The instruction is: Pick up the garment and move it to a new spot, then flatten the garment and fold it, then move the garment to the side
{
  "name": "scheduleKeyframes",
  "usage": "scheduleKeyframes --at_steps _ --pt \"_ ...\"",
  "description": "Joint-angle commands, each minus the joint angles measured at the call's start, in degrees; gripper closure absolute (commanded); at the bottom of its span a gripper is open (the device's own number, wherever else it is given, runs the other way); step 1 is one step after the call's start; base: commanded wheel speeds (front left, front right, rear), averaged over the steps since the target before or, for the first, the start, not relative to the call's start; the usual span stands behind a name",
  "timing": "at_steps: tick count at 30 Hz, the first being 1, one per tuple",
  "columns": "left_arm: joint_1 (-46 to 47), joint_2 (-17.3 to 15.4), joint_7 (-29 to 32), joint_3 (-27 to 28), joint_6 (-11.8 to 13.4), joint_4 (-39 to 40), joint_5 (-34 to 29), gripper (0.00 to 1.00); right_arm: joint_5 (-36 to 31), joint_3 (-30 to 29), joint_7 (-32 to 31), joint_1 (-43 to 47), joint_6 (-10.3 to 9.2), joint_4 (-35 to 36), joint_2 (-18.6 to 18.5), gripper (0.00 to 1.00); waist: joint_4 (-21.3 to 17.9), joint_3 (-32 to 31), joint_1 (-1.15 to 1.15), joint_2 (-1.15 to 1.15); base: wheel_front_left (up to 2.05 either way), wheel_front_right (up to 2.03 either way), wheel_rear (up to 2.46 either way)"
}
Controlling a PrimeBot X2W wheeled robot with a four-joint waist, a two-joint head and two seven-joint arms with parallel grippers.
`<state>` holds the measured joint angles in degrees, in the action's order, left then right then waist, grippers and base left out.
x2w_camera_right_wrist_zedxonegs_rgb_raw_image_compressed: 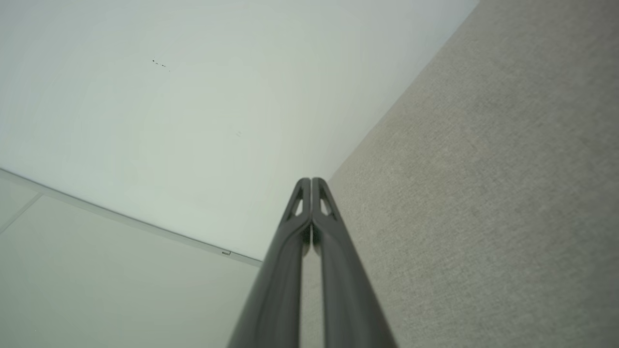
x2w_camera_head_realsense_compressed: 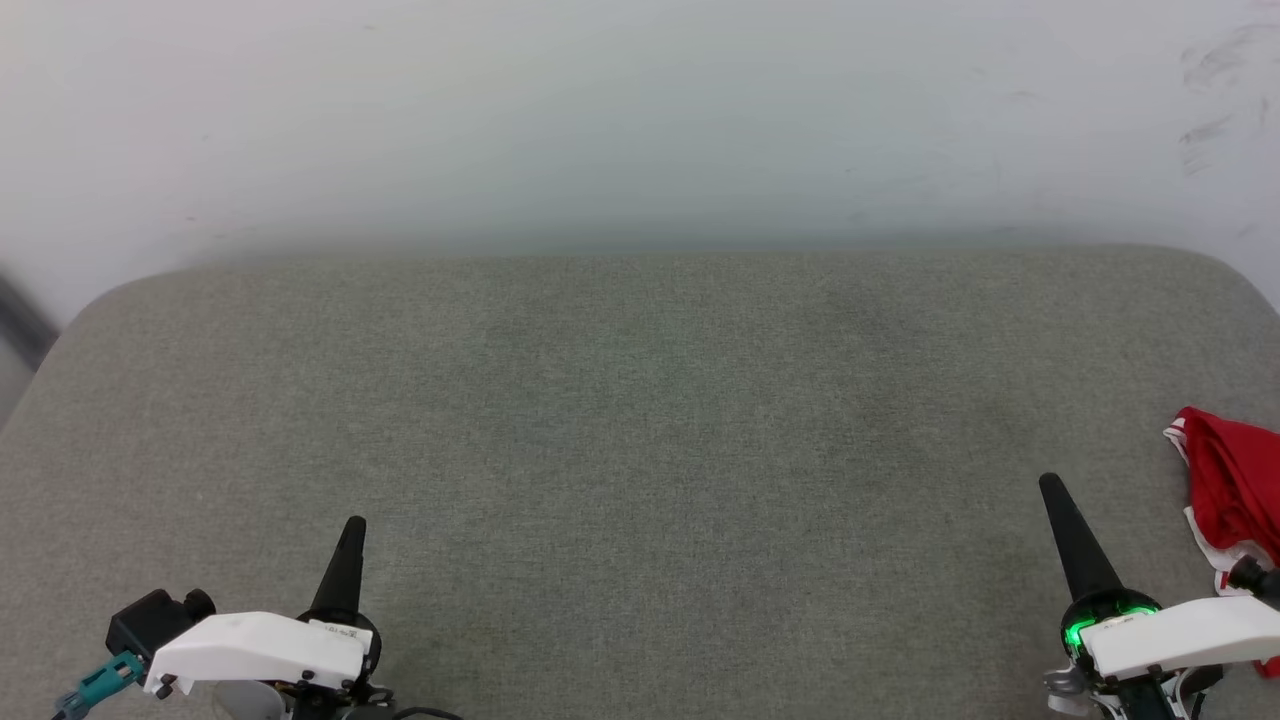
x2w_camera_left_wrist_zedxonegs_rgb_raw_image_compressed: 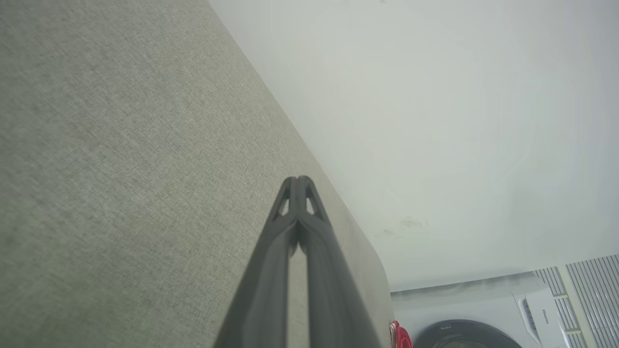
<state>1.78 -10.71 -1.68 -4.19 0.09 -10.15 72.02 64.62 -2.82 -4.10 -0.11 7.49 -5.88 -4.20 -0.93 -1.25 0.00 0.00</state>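
While both arms rest at the near edge of the grey padded surface, I read the left gripper as closed and empty: in the left wrist view its fingers meet at the tips with nothing between them. The right gripper is in the same condition, tips together and carrying nothing.

The garment lies just beyond and to the right of the right gripper, apart from it. It is a crumpled red heap with white trim at the right margin of the surface. The frame cuts part of it off, and the pale right forearm covers its lower part.

Farther out the surface runs to a pale wall.

Hazards, as I judge them:
- Approaching with the jaws closed would push the heap towards the edge instead of grasping it.
- Because the heap's full extent is hidden, a pinch may catch a single layer and drag the rest.
- A sideways nudge could tip the garment off the surface
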Motion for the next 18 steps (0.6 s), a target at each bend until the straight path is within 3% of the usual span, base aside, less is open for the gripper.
scheduleKeyframes --at_steps 1,18 --pt "1.6 0.1 0.5 0.9 -0.6 0.2 1.2 1.00 1.7 -0.2 -0.1 -1.8 0.01 0.0 -0.3 1.00 0.0 0.0 0.00 0.00 0.00 0.00 0.00" --pt "2.7 2.5 2.8 3.9 -2.9 -1.2 7.7 1.00 10.7 -0.9 -0.5 -3.2 0.01 -2.7 -0.2 1.00 0.3 0.4 0.00 0.00 0.00 0.00 0.00"
